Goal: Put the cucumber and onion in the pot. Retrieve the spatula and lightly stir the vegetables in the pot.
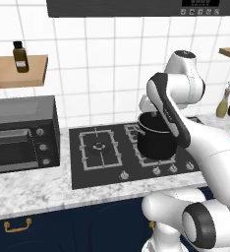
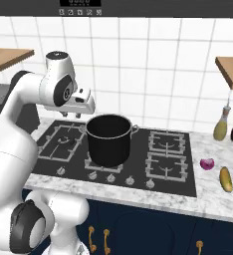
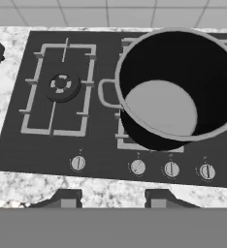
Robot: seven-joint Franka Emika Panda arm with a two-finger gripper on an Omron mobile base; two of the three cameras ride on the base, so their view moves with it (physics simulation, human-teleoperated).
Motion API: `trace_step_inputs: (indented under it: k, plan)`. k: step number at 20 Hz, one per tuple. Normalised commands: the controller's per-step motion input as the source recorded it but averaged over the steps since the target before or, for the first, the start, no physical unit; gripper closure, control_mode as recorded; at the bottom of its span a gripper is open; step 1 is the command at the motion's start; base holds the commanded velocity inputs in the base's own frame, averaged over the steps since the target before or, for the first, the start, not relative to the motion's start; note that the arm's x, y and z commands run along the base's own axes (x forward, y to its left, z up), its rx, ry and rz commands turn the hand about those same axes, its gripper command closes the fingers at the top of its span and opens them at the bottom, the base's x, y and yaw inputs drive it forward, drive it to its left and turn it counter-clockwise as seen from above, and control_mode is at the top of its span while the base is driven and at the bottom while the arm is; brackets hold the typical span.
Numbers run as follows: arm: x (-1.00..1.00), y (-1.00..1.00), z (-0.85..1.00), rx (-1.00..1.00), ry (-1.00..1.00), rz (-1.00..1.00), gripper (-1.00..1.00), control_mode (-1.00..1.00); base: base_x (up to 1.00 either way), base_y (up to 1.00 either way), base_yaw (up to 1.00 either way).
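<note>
**Control:** Start with the big things. What do you have?

**Me:** A marble desk [image 2: 208, 196] with a black hob [image 2: 138, 172] set into it, white tiles behind, dark blue drawers below. At the desk's left end I see a toaster oven [image 1: 21, 133]. On the hob's front middle burner stands the pot [image 2: 108, 140], upright and empty; in the hand view I look down onto its pale bare bottom.

**Control:** And the vegetables?

**Me:** At the desk's right end, near the front edge: the onion [image 2: 206, 163] just beside the cucumber [image 2: 226, 179], both well apart from the pot. Two bottles [image 2: 220, 127] stand at the back edge there.

**Control:** How will they handle?

**Me:** My guess: the cucumber is firm and smooth, best pinched across its middle. The onion is round and likely to roll, so I would close across its widest part. The pot looks heavy enough to stay put.

**Control:** Fingers?

**Me:** The fingers [image 3: 109, 198] hang above the hob, left of the pot, partly apart and holding nothing.
</note>
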Motion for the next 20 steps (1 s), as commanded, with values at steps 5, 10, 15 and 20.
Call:
trace_step_inputs:
  k: [5,10,15,20]
  plan:
    - [0.00,0.00,0.00,0.00,0.00,0.00,-1.00,1.00,0.00,0.00,0.00]
    - [0.00,0.00,0.00,0.00,0.00,0.00,-1.00,1.00,0.00,-0.59,0.00]
    - [0.00,0.00,0.00,0.00,0.00,0.00,-1.00,1.00,0.04,-0.83,0.00]
    - [0.00,0.00,0.00,0.00,0.00,0.00,-1.00,1.00,0.18,-0.72,0.00]
